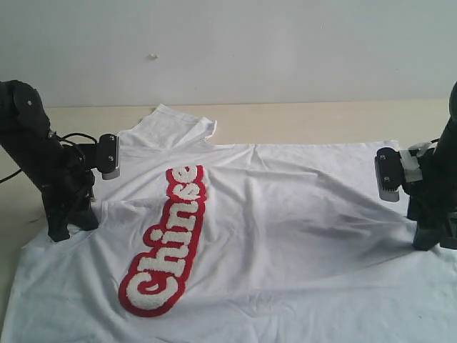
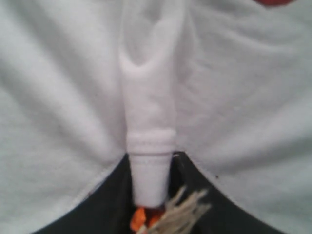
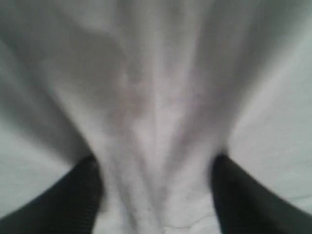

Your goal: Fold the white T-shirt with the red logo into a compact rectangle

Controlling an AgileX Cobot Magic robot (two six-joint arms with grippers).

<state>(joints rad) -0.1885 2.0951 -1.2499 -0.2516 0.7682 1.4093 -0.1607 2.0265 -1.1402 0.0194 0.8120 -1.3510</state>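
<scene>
1. Left end effector point(image 2: 151, 168), lowered, pinches a ribbed fold of the white T-shirt point(image 1: 285, 236), which lies spread on the bench point(image 1: 321, 121).
2. Right end effector point(image 3: 156, 195) sits low at the opposite edge, jaws parted around bunched cloth. It is still closing, not yet gripping.

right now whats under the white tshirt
Only the pale tabletop shows, past the far edge of the white T-shirt. Whatever lies beneath the cloth itself is covered, so I cannot tell.

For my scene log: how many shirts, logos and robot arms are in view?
T-shirt: 1
logo: 1
arms: 2
Total: 4
</scene>
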